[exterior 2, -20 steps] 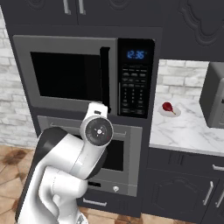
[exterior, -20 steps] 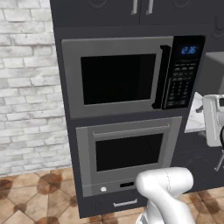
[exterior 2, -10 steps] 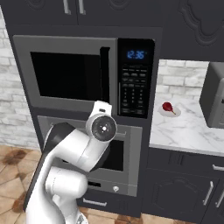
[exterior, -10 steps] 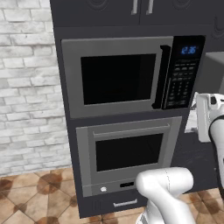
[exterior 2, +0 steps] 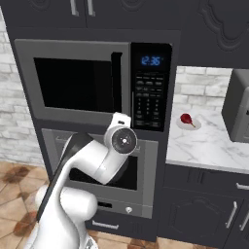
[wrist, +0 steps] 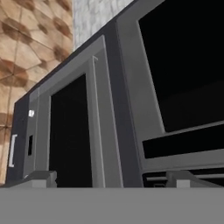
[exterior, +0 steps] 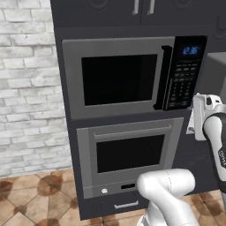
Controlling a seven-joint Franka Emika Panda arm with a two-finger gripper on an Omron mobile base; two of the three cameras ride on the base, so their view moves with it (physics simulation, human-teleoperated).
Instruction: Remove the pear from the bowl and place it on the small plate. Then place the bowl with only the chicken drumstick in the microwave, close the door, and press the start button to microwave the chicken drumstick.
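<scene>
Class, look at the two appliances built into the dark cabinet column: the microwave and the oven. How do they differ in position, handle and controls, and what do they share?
The microwave sits above the oven. The microwave's handle is a dark vertical bar at the door's right edge; the oven's is a horizontal bar across the door's top. The microwave has a keypad with a lit blue display beside its door; the oven has none there. Both have closed grey doors with dark windows.

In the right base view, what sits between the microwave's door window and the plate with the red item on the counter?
The microwave door's dark vertical handle, then the keypad panel under a blue clock display. Right of that panel, bare marble counter reaches the small plate.
</scene>
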